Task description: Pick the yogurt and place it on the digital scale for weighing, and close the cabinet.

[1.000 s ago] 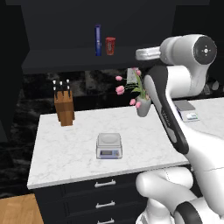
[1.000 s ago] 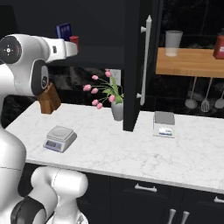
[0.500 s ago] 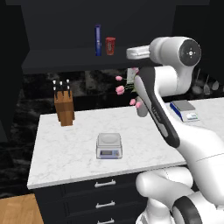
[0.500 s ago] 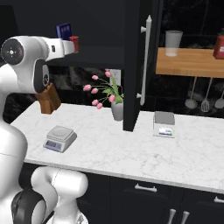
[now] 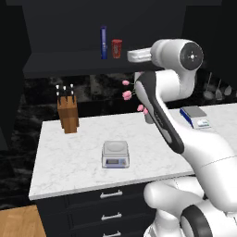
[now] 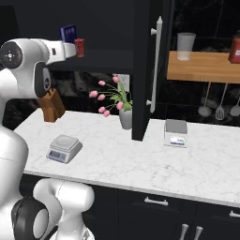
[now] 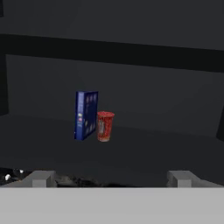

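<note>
The gripper (image 7: 111,178) is seen in the hand view as two small tips spread well apart at the bottom edge, with nothing held between them. It is raised to shelf height and pointed into the cabinet (image 6: 143,70), well short of the items inside.

The yogurt (image 7: 104,126) is stood upright on the dark cabinet shelf (image 5: 60,62), a small red cup with darker marks. Just beside it, on its left in the hand view, a blue box (image 7: 85,114) is stood upright; whether the two touch cannot be told. In the left base view the same pair is seen on the shelf just ahead of the white wrist.

The cabinet is open: one black door with a long vertical silver handle (image 6: 155,63) is swung out edge-on over the counter in the right base view.

Below the shelf, the digital scale (image 5: 115,153) is set on the white marble counter (image 5: 65,162) near its front edge, with its platform bare. A wooden knife block (image 5: 67,110) is placed toward the back left of the counter. A grey vase of pink tulips (image 6: 118,103) is placed near the wall, next to the open door. A second scale with a blue base (image 5: 195,115) is set further right.

Dark drawers (image 5: 106,208) with small silver handles are fitted under the counter. To the right of the door, a wooden shelf (image 6: 201,65) is mounted on the wall with a pale cup (image 6: 185,45) and a red bottle (image 6: 235,49) on it, and utensils (image 6: 219,101) are hung beneath.
</note>
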